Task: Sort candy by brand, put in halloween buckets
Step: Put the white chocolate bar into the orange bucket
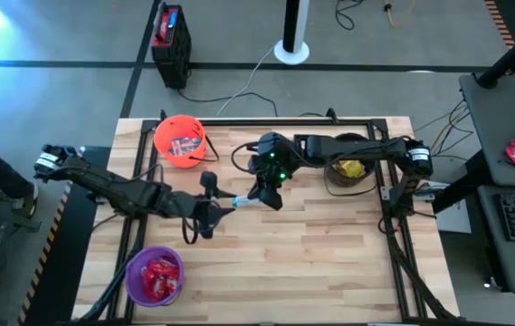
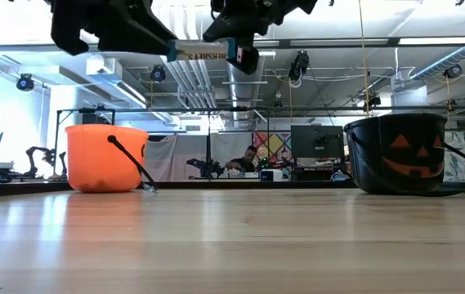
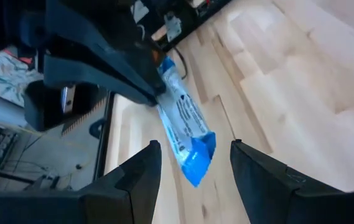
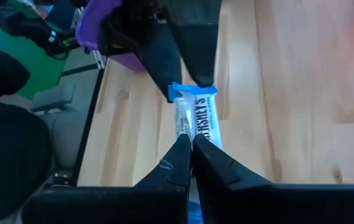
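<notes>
The whole table (image 1: 329, 254) is seen from overhead; it is viewed level at its surface; the blue-and-white candy (image 3: 186, 121) is shared close-up by both wrist views.

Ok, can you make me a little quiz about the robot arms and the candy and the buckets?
1. True or false: the right gripper is shut on the blue-and-white candy.
2. Which bucket holds red candies? A) the orange bucket B) the black bucket C) the purple bucket
3. Fill in: the left gripper has its fingers ____ on either side of the candy's free end.

Key
1. True; it pinches one end, above the table.
2. C.
3. Open.
</notes>
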